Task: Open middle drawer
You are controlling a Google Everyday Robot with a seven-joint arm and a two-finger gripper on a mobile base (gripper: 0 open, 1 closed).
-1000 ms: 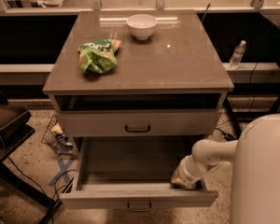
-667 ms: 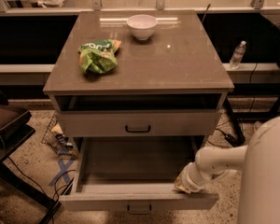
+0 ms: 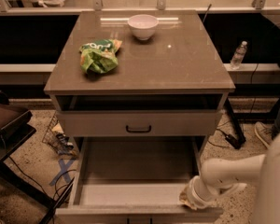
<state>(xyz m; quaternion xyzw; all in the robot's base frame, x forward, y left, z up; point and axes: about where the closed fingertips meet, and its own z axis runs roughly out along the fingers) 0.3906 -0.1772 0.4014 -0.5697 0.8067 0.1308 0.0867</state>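
The top drawer (image 3: 177,124) is the grey-beige front with a small dark bar handle (image 3: 138,129). It sits closed under a dark open slot below the cabinet top. Below it, the middle drawer (image 3: 130,195) is pulled far out and looks empty inside. My gripper (image 3: 191,200) is low at the right front corner of that open middle drawer, at its front rim, on the end of my white arm (image 3: 228,174). It is well below and to the right of the top drawer's handle.
On the cabinet top (image 3: 186,64) lie a green snack bag (image 3: 99,55) and a white bowl (image 3: 143,26). A water bottle (image 3: 238,55) stands on the ledge at the right. A dark chair (image 3: 7,125) is at the left, with cables and blue tape (image 3: 60,171) on the floor.
My gripper has moved toward the front, down in the picture. The middle drawer's front has slid further out with it. The top drawer has not moved.
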